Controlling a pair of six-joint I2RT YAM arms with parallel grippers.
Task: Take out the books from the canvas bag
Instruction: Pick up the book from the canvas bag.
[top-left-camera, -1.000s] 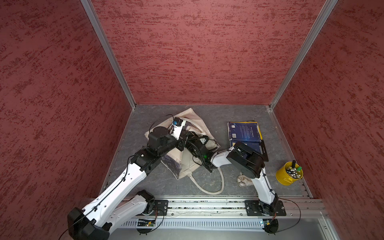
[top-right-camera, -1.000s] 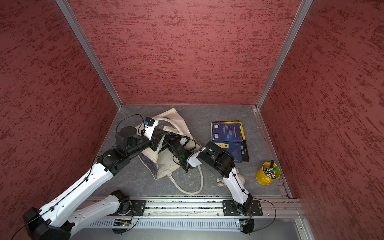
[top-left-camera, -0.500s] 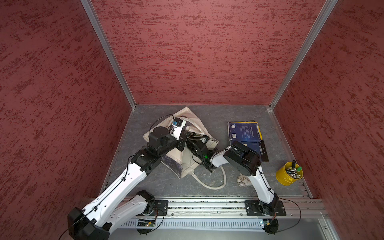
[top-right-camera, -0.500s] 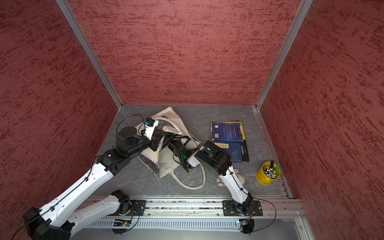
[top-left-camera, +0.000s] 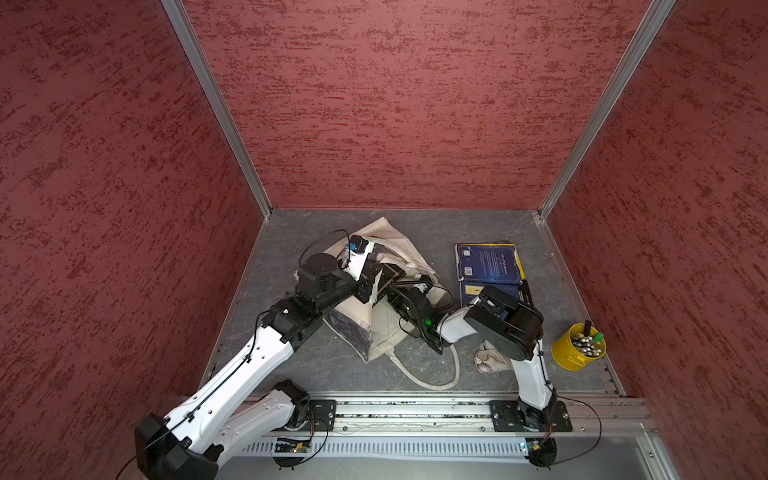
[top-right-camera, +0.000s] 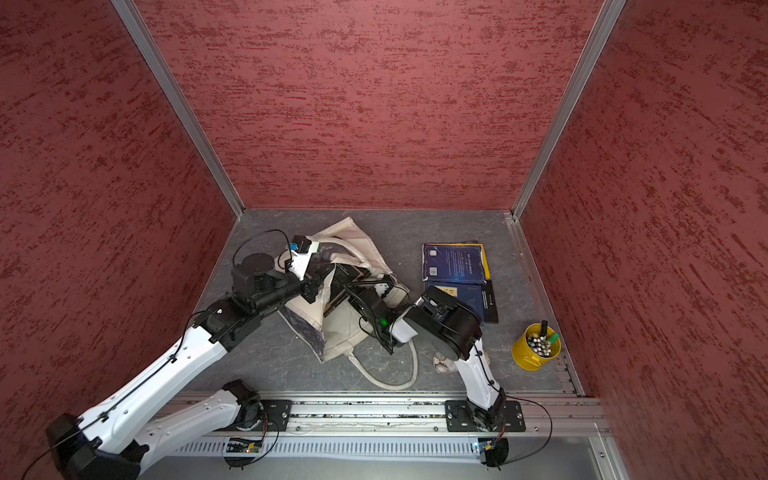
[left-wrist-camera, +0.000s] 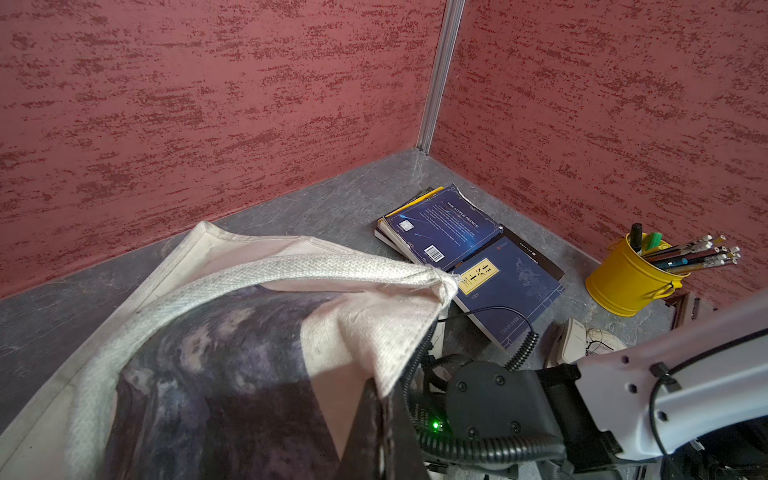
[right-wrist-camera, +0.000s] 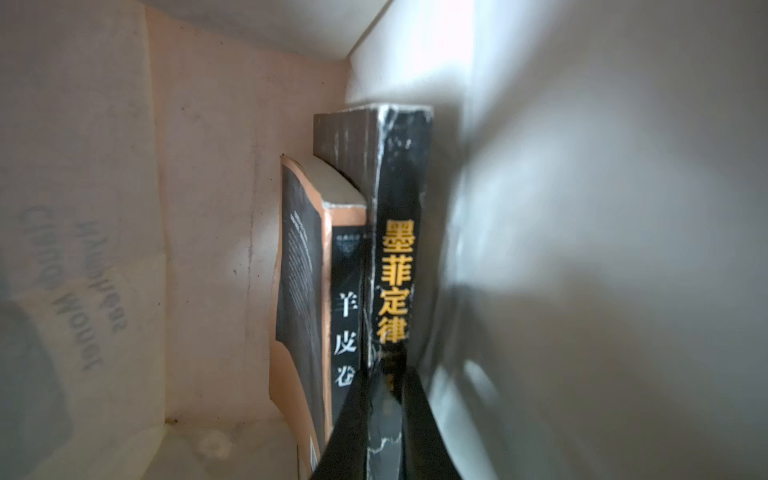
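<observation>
The cream canvas bag (top-left-camera: 390, 328) (top-right-camera: 340, 336) lies on its side, mouth lifted. My left gripper (left-wrist-camera: 380, 395) (top-left-camera: 368, 286) is shut on the bag's top edge (left-wrist-camera: 399, 332) and holds it up. My right gripper (right-wrist-camera: 384, 386) (top-right-camera: 353, 286) reaches inside the bag and is shut on the spine of a black book with orange lettering (right-wrist-camera: 395, 249). A brown-and-black book (right-wrist-camera: 307, 291) stands beside it in the bag. A dark cover (top-right-camera: 343, 278) shows at the bag's mouth. Outside the bag, a dark blue book (top-left-camera: 488, 262) (left-wrist-camera: 444, 226) lies beside another blue one (left-wrist-camera: 507, 286).
A yellow cup of pens (top-left-camera: 577, 347) (left-wrist-camera: 627, 278) stands at the right near the wall. A white patterned pouch (top-left-camera: 490, 359) lies behind my right arm. The bag's long handle (top-left-camera: 432, 380) loops toward the front rail. Red walls close in three sides.
My right gripper has closed on the black book inside the bag, and its arm has shifted slightly right. The left gripper keeps hold of the bag's edge.
</observation>
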